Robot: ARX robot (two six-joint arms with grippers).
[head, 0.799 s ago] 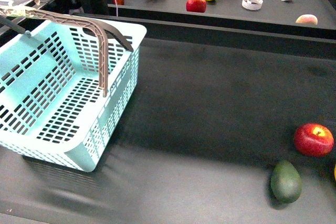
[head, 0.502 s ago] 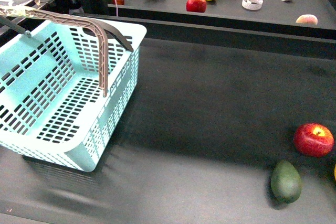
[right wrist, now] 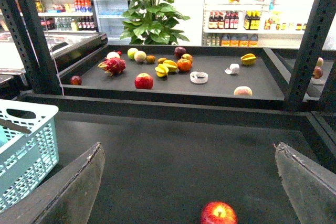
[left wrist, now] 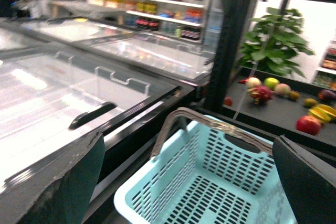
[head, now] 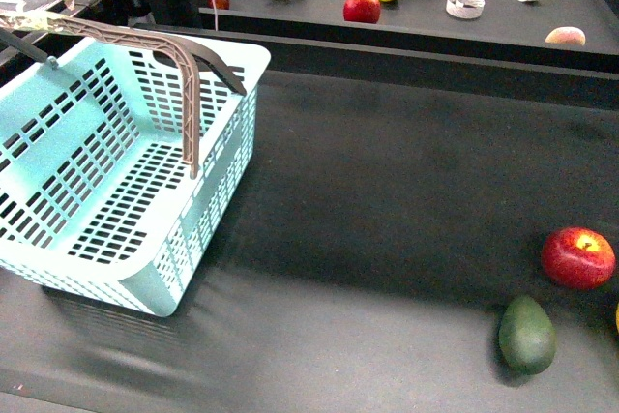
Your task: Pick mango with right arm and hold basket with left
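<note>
The pale aqua basket [head: 221,176] stands on the dark table at the left, empty, with its grey-brown handles [head: 192,103] swung up. My left gripper [left wrist: 188,142] is open, above and behind the basket [left wrist: 210,187], and holds nothing. My right gripper [right wrist: 189,149] is open and empty above the table, with the red apple [right wrist: 218,213] below and between its fingers. Of the mango only a thin yellow sliver [head: 617,316] shows at the right edge of the front view, next to the apple [head: 578,256]. Neither gripper shows in the front view.
A dark green egg-shaped fruit [head: 527,334] lies in front of the apple. A raised back tray [head: 503,31] holds several fruits and a tape roll [head: 465,5]. A glass-topped freezer [left wrist: 79,93] stands left of the basket. Black posts [right wrist: 307,40] frame the tray.
</note>
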